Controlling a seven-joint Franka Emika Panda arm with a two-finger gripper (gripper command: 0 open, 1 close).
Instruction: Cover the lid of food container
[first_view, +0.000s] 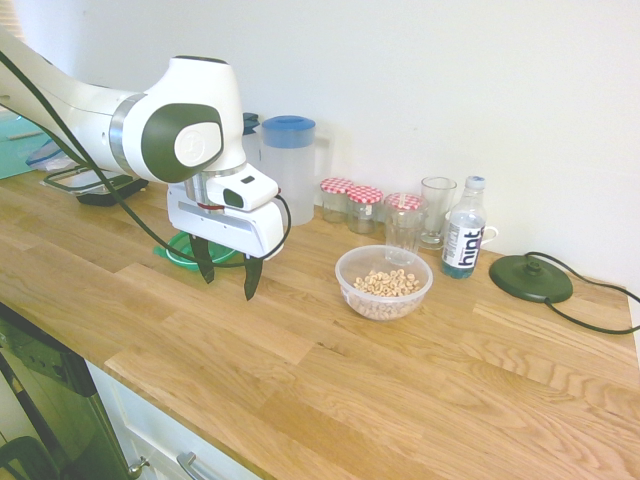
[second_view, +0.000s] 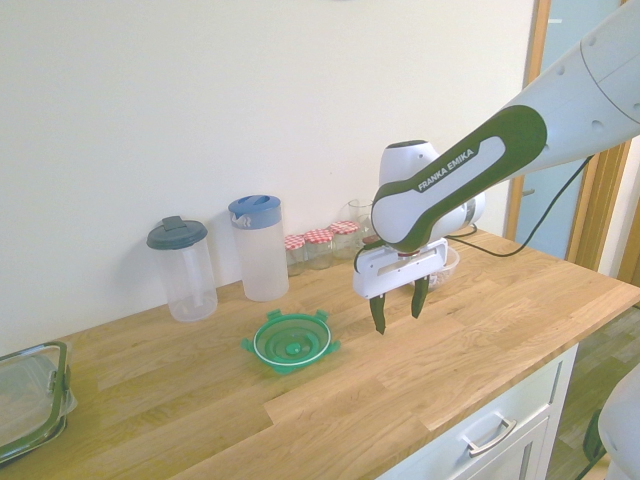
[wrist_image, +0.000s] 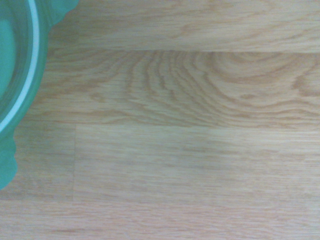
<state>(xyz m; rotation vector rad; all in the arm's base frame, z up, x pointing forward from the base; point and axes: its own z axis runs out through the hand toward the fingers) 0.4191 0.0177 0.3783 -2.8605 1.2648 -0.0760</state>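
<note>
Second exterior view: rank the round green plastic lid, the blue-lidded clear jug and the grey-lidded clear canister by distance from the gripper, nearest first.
1. Round green plastic lid, on the counter beside the open gripper.
2. Blue-lidded clear jug, by the wall.
3. Grey-lidded clear canister, beyond the jug.

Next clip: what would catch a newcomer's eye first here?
The white arm's open gripper hangs empty over bare wooden counter. The green lid lies flat on one side of it, the cereal bowl uncovered on the other, before a row of gingham-lidded jars.
</note>
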